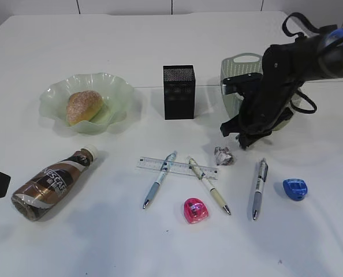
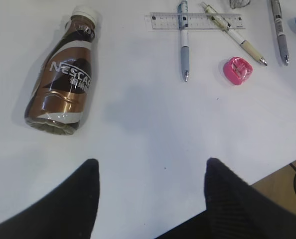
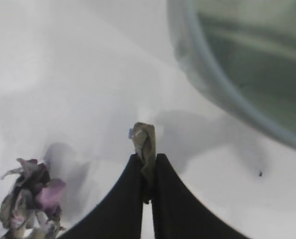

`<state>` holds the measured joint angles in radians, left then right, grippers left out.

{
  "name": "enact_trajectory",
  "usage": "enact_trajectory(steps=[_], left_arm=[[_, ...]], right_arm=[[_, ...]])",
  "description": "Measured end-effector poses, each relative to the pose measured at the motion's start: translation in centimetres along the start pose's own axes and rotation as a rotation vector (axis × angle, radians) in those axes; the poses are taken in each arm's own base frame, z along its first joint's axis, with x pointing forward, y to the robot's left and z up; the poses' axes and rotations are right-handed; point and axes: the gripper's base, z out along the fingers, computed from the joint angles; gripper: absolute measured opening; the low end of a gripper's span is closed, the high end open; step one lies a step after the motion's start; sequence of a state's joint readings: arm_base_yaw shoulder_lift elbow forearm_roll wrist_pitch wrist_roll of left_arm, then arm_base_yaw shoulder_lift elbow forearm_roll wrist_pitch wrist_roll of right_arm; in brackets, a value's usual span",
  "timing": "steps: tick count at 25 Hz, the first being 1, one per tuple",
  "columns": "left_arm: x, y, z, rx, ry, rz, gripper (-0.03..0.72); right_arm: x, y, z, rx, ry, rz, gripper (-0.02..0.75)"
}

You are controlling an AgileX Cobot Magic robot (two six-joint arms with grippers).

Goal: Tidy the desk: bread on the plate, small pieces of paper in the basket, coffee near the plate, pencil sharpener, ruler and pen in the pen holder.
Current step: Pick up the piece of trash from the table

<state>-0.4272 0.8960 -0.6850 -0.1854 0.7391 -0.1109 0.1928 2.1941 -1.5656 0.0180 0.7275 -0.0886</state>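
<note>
On the left of the desk (image 1: 160, 34) we see the coffee (image 1: 51, 183) lying on its side, cap pointing up toward the plate (image 1: 116, 86), close to it. The bread (image 1: 84, 106) sits inside that plate. Our left gripper (image 2: 150, 174) hangs open over bare tabletop below the bottle, holding nothing; in the exterior view only a dark corner of it shows at the left edge.

In the middle, the pen holder (image 1: 179, 92) stands upright behind the row of small things; we cannot see into it. The ruler (image 1: 177, 167) lies flat with a blue pen (image 1: 159, 180) and a cream pen (image 1: 208, 185) crossing over it. A pink sharpener (image 1: 196, 210) lies just in front of the cream pen.

Further right, a crumpled paper ball (image 1: 223, 155) lies near a grey pen (image 1: 259, 180), and a blue sharpener (image 1: 294, 188) lies beside that pen. The basket (image 1: 241, 66) is largely hidden by the right arm, so we cannot make out its contents. The right gripper (image 3: 147, 167) is pinched closed on a small paper scrap (image 3: 145, 139), above the desk between the paper ball and the basket's rim, which is blurred in the wrist view.
</note>
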Motion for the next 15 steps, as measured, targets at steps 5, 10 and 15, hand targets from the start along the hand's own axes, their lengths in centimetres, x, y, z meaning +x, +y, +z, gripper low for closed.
enact_trajectory(steps=[5, 10, 15], left_arm=[[0.0, 0.0, 0.0, 0.000, 0.000, 0.000, 0.465], [0.0, 0.0, 0.0, 0.000, 0.004, 0.000, 0.465], [0.2, 0.0, 0.0, -0.002, 0.022, 0.000, 0.465]], right_arm=[[-0.2, 0.0, -2.4, 0.000, -0.009, -0.001, 0.033], [-0.6, 0.1, -7.4, 0.002, -0.068, -0.001, 0.032], [-0.8, 0.1, -11.6, 0.007, -0.154, -0.001, 0.031]])
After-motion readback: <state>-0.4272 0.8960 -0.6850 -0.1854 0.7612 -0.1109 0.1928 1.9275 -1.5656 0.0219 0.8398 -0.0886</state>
